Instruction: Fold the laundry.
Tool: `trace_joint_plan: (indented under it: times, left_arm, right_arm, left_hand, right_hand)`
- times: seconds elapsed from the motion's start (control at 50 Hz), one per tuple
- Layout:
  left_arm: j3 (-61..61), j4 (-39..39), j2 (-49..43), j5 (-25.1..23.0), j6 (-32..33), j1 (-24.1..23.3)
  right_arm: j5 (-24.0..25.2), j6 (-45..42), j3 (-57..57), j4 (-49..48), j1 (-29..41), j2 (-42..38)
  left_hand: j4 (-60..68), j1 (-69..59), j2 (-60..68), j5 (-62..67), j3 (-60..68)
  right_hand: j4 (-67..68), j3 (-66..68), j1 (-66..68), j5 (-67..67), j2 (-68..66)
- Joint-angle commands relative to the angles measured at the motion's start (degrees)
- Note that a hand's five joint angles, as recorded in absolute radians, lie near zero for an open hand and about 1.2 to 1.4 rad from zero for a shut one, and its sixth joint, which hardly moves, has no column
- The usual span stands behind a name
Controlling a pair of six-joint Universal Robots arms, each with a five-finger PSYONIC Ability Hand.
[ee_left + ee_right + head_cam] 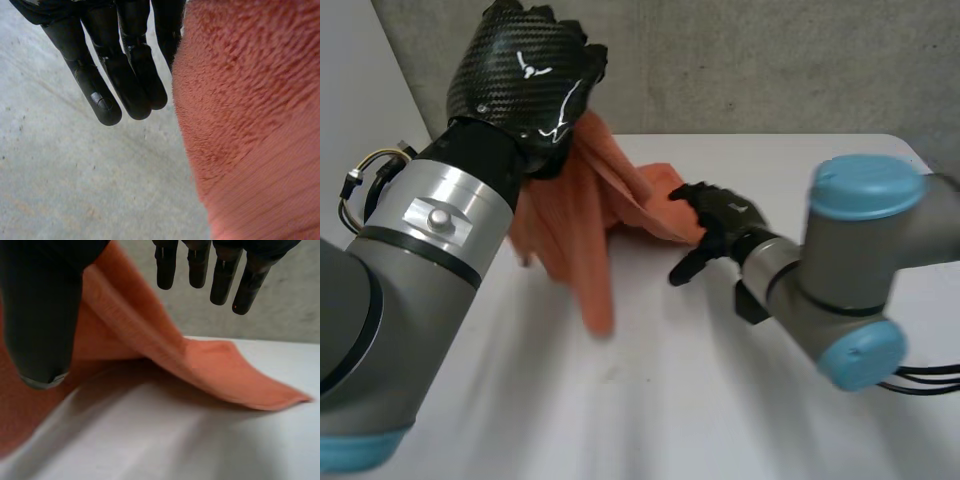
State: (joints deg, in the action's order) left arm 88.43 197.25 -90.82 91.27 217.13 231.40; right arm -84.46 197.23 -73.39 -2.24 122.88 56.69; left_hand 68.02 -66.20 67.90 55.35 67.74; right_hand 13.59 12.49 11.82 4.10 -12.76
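Left hand [525, 75], black with a carbon-fibre pattern, is high above the white table [720, 400] and grasps an orange terry cloth [570, 235] near an upper edge. The cloth hangs from the hand's thumb side in long folds, and its lowest tip drops toward the table surface on the robot's side. In the left wrist view the other fingers [127, 80] hang straight and free, just beside the cloth; the pinch itself is covered by the fabric. From this hand one taut fold slopes down toward the robot's right and ends in a flat corner lying on the table. Right hand [720, 220] sits low at that corner, released. In the right wrist view its fingers [222, 277] are straight and spread, above the flat corner and apart from it. Its thumb [40, 315] stands well apart from them, beside the sloping fold; whether the thumb touches the cloth cannot be told. Grey concrete wall [770, 60] rises behind the table's far edge.
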Motion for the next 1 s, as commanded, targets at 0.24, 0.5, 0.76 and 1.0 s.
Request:
trace_joint_plan:
  times: [0.24,0.5,0.76,1.0]
  left_arm:
    - [0.0,-1.8,7.8,4.8,-0.7,-5.1]
    - [1.0,-2.3,11.0,5.3,-0.7,-1.0]
    - [6.9,-3.3,6.5,4.7,-0.8,11.0]
    - [5.2,-9.0,-8.8,1.1,-0.9,11.1]
  right_arm:
    - [-12.1,-2.4,18.6,-0.2,4.8,-20.1]
    - [-9.6,-19.9,13.0,-2.1,-8.3,-7.4]
    - [7.1,-48.3,11.2,19.5,-19.0,22.9]
    - [6.2,-66.4,5.7,37.1,-19.6,25.8]
  left_hand:
    - [10.5,-12.3,10.6,13.2,10.8]
    - [10.3,-12.1,10.4,13.0,10.6]
    - [7.8,-9.6,7.9,10.5,8.1]
    - [6.5,-8.3,6.6,9.1,6.7]
  right_hand:
    - [16.4,17.5,18.2,15.9,-17.2]
    - [66.4,67.5,68.2,65.9,-67.2]
    - [66.4,67.5,68.2,65.9,-67.2]
    - [66.4,67.5,68.2,65.9,-67.2]
